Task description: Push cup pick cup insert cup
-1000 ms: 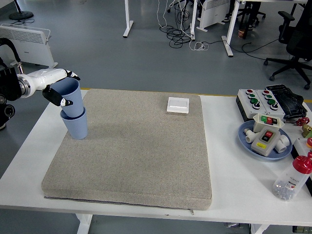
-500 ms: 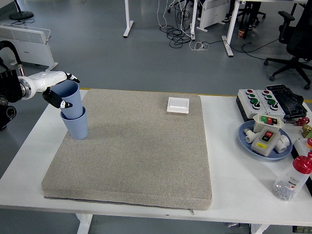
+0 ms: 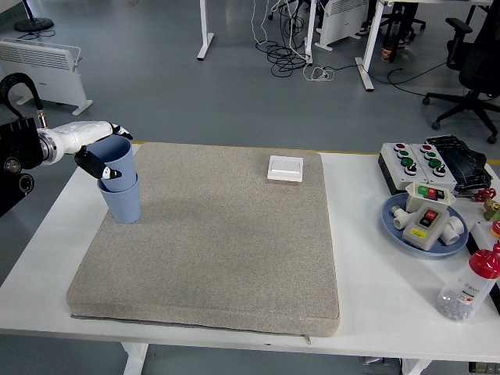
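Two blue cups stand nested at the left edge of the grey mat (image 3: 211, 242). The lower cup (image 3: 123, 203) rests upright on the mat. The upper cup (image 3: 116, 158) sits only partly inside it, with much of it still showing. My left hand (image 3: 100, 148), white with black fingertips, comes in from the left and is shut on the upper cup near its rim, thumb on the near side. The right arm is out of view.
A white square box (image 3: 285, 168) lies at the mat's far edge. On the right are a blue plate (image 3: 394, 226) with switch parts, a button box (image 3: 410, 160) and a red-capped bottle (image 3: 469, 287).
My left hand has lowered the upper cup further into the lower one. The lower cup has stayed in place.
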Robot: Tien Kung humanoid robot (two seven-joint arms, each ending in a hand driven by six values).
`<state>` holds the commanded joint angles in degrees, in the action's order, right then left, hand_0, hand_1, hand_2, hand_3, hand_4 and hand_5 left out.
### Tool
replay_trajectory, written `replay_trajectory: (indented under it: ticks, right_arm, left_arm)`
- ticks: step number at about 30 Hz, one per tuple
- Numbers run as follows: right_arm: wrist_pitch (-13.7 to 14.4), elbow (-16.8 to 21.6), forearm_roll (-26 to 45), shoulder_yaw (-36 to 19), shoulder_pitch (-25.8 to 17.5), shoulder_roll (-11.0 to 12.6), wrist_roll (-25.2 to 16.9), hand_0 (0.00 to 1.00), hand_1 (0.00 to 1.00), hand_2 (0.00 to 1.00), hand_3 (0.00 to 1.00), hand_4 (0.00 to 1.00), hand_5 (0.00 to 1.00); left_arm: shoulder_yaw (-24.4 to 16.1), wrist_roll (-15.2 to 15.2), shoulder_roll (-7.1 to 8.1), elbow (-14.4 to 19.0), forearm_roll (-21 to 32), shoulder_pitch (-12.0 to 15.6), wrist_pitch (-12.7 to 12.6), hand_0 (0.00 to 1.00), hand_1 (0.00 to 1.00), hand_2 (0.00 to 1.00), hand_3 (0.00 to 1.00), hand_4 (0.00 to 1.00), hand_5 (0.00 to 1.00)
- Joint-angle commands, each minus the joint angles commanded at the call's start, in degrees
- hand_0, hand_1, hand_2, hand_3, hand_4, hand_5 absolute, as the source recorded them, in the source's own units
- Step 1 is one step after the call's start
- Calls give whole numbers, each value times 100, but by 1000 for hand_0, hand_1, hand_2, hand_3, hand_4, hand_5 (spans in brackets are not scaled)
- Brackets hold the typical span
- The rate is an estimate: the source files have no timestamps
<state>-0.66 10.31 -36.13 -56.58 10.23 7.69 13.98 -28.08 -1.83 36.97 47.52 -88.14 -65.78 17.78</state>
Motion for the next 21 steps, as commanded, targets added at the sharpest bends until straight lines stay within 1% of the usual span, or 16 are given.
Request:
replay_trajectory:
  ticks: [2, 3, 8, 9, 14, 15, 20, 21]
  right_arm:
    - [-1, 0, -20, -11, 0, -2, 3, 774, 715, 716, 619, 286, 559]
    - [-1, 0, -21, -12, -2, -3, 4, 774, 715, 716, 619, 286, 559]
    - [1, 0, -24, -11, -8, -6, 3, 774, 715, 716, 619, 286, 559]
    - [1, 0, -27, -12, -10, -7, 4, 773, 715, 716, 619, 286, 560]
    - [2, 0, -30, -15, -17, -8, 2, 773, 715, 716, 619, 286, 560]
    - [3, 0, -31, -18, -20, -9, 1, 774, 715, 716, 619, 286, 560]
    - [2, 0, -42, -23, -21, -10, 2, 774, 715, 716, 619, 286, 560]
    - [1, 0, -39, -23, -18, -9, 0, 774, 715, 716, 619, 286, 559]
  left_arm:
    - [0, 6, -15, -33, 13, -7, -14, 754, 822, 928, 870, 890, 366]
    - [-4, 6, -19, -49, 27, -6, -24, 831, 879, 998, 944, 965, 476]
    - [-14, -18, -33, -109, 80, 8, -52, 831, 879, 998, 944, 965, 476]
    - [-18, -14, -34, -121, 96, 15, -56, 876, 905, 998, 967, 998, 527]
    - [-60, 86, -27, -146, 174, 57, -138, 876, 905, 998, 967, 998, 527]
    - [-76, 114, -23, -139, 185, 64, -162, 893, 919, 998, 980, 998, 544]
    - [-219, 154, 8, -38, 196, 111, -226, 893, 919, 998, 980, 998, 544]
    - [-301, 180, 26, 31, 206, 141, -253, 884, 906, 998, 964, 998, 557]
